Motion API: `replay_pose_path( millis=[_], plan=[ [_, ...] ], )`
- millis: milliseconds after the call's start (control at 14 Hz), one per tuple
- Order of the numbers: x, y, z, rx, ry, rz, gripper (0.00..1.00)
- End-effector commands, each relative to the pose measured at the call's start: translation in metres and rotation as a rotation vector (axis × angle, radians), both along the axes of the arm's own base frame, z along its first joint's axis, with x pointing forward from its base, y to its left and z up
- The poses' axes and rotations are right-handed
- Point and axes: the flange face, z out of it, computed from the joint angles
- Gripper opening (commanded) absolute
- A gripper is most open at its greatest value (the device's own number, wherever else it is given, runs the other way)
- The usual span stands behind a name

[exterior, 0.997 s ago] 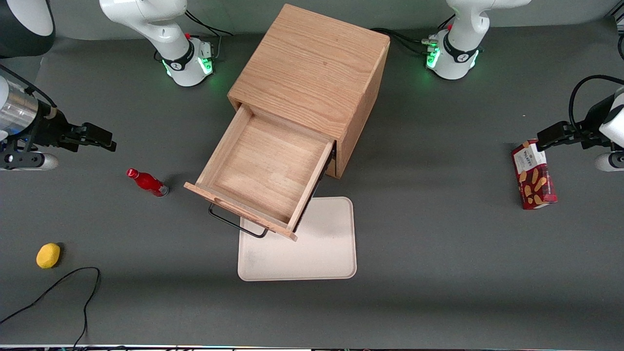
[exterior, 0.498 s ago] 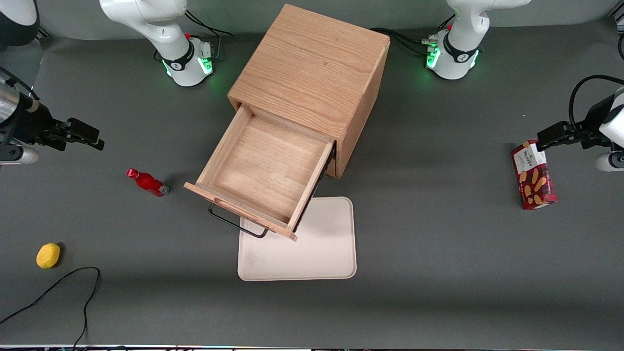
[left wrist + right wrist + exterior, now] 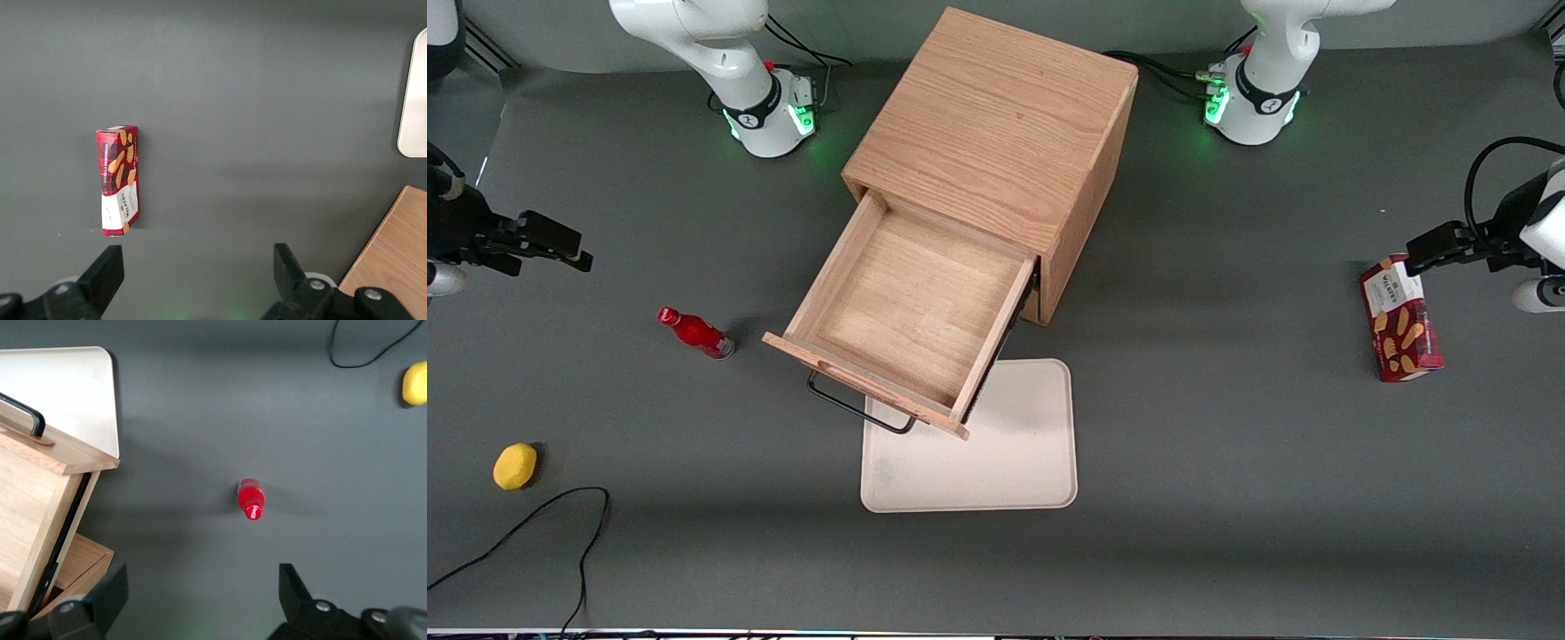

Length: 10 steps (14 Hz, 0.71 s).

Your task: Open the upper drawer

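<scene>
End effector (image 3: pixel 560 247) hangs wide and empty, well apart from the upper drawer (image 3: pixel 907 307), which looks fully pulled out.

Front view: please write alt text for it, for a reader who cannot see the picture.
The wooden cabinet has its upper drawer pulled wide open and empty, its black handle overhanging a white tray. The working arm's hand hangs open, apart from the drawer, toward its own end of the table, above a red bottle and a lemon.
</scene>
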Motion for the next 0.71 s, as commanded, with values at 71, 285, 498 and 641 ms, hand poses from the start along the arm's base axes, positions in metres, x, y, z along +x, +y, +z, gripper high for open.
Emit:
replay_pose_path(
  millis=[71, 285, 498, 641],
  plan=[
    [0.005, -0.012, 0.010, 0.008, -0.009, -0.003, 1.00],
    [0.003, -0.021, 0.012, 0.010, -0.011, -0.001, 1.00],
    [0.000, -0.024, 0.011, 0.019, 0.017, 0.033, 1.00],
    [0.000, -0.023, 0.012, 0.018, 0.015, 0.024, 1.00]
  ],
)
